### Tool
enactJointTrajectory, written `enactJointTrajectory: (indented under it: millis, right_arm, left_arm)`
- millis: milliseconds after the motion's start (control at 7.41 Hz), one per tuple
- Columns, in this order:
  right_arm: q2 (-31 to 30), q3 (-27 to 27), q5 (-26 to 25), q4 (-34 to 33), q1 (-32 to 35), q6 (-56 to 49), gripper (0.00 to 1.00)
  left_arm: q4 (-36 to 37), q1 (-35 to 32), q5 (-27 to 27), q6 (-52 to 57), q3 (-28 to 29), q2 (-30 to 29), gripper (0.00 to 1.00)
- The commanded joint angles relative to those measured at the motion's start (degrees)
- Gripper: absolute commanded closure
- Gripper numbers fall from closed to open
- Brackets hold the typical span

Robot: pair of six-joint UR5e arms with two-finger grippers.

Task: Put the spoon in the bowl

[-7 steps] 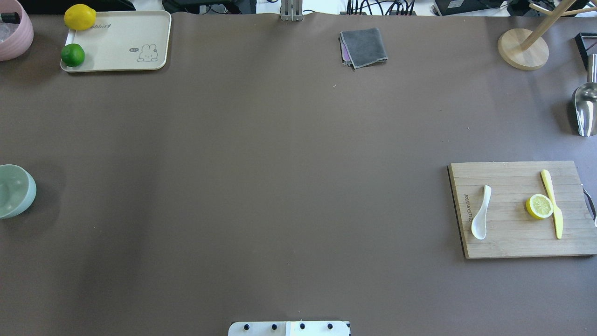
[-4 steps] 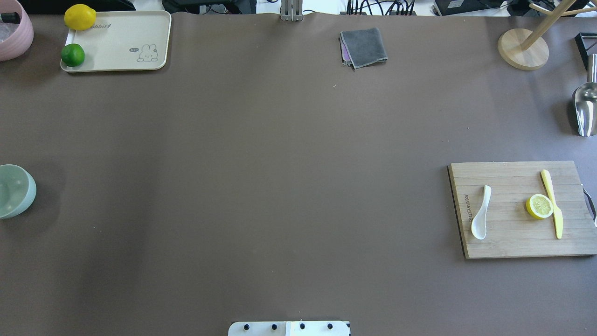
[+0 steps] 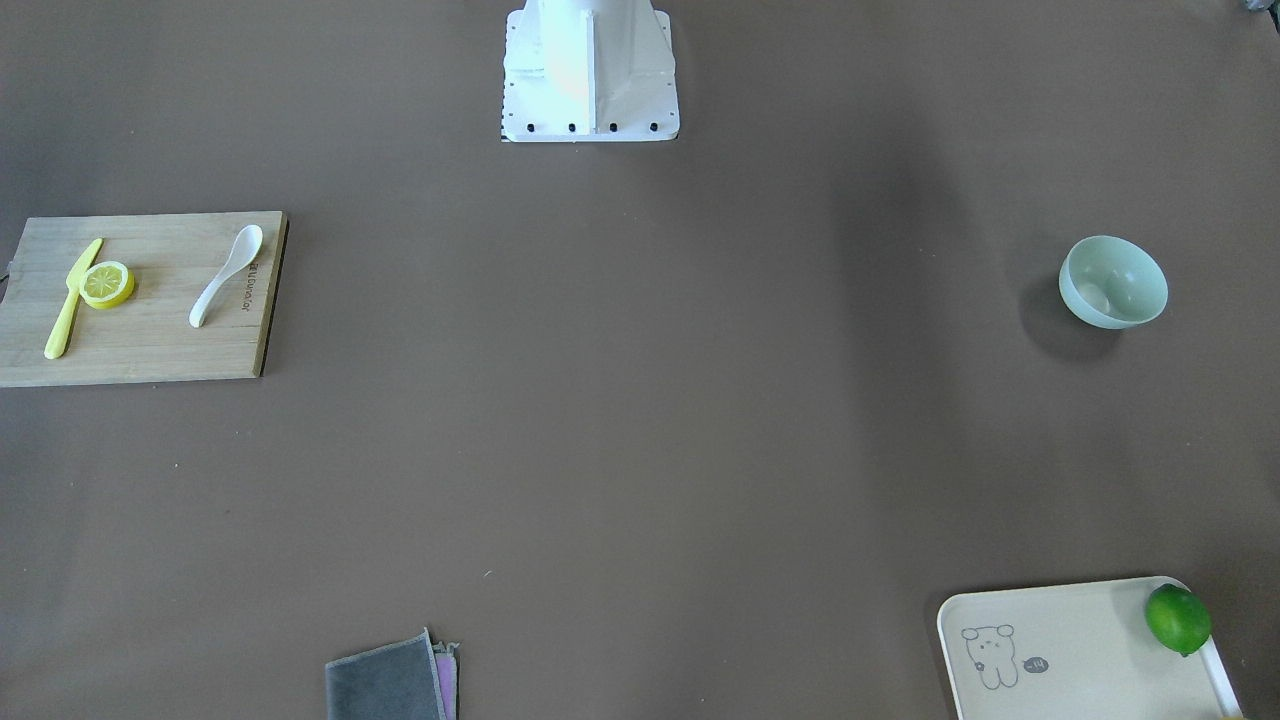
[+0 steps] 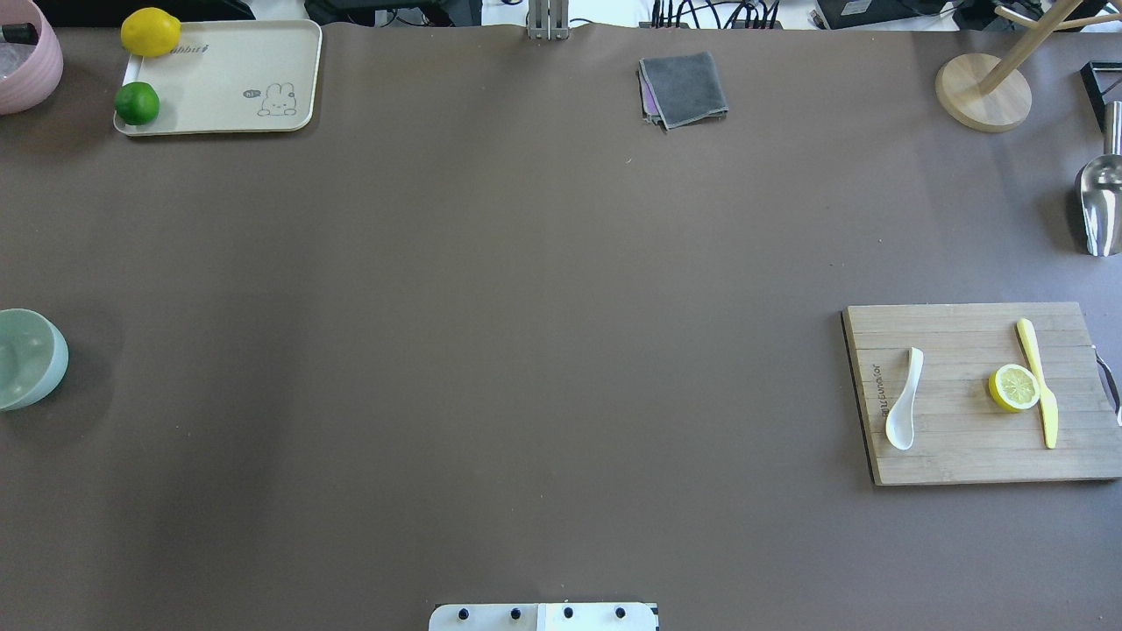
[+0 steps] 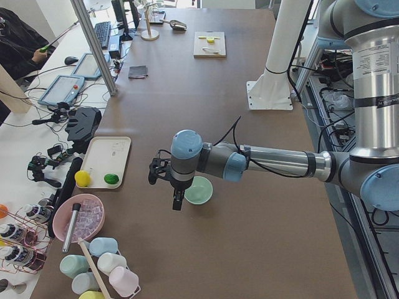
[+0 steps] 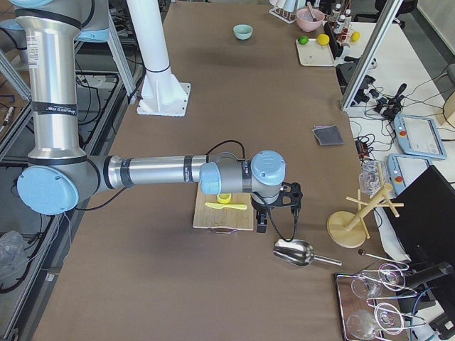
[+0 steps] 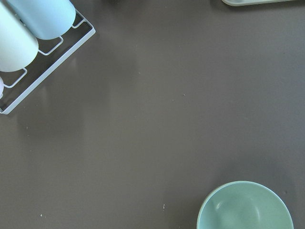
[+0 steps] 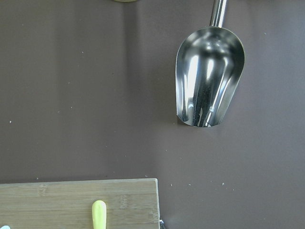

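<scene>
Nothing on the table has shifted since the earlier overhead frames. The spoon (image 4: 905,399) lies flat on the left part of the cutting board (image 4: 964,460) at the frame's lower right, scoop end toward the bottom edge. The bowl (image 4: 26,359) sits at the far left edge, partly cut off.

The right gripper (image 6: 261,226) hangs over the board's outer edge, near the steel scoop (image 8: 209,76), and the left gripper (image 5: 177,200) hovers just beside the bowl. Both show only in the side views; the right one is wide open, but how far the left is parted cannot be told. With the spoon on the board, neither has it.

The step in hand looks like the reach. The right arm should probably cross above the yellow knife (image 4: 1039,386) and lemon half (image 4: 1014,387), then straddle the slim handle across its width where it curves up, since the glossy surface may slip.

The spoon lies well apart from the lemon but near the board's left edge. Between board and bowl the overhead view shows only brown table, a long carry that may call for a hand-over.
</scene>
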Motion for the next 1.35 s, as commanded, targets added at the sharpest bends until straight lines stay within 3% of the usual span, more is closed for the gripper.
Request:
enactJointTrajectory:
  millis: [0, 810, 1215]
  right_arm:
    - [0.1, 0.0, 0.0, 0.0, -0.5, 0.3, 0.00]
    - [-0.2, 0.3, 0.7, 0.2, -0.6, 0.4, 0.00]
    - [0.2, 2.8, -0.4, -0.1, -2.0, 0.3, 0.00]
  left_arm:
    - [-0.1, 0.0, 0.0, 0.3, 0.0, 0.2, 0.02]
    - [-0.2, 0.1, 0.0, 0.4, -0.1, 0.0, 0.02]
    - [-6.6, 0.8, 0.0, 0.3, 0.8, -0.5, 0.02]
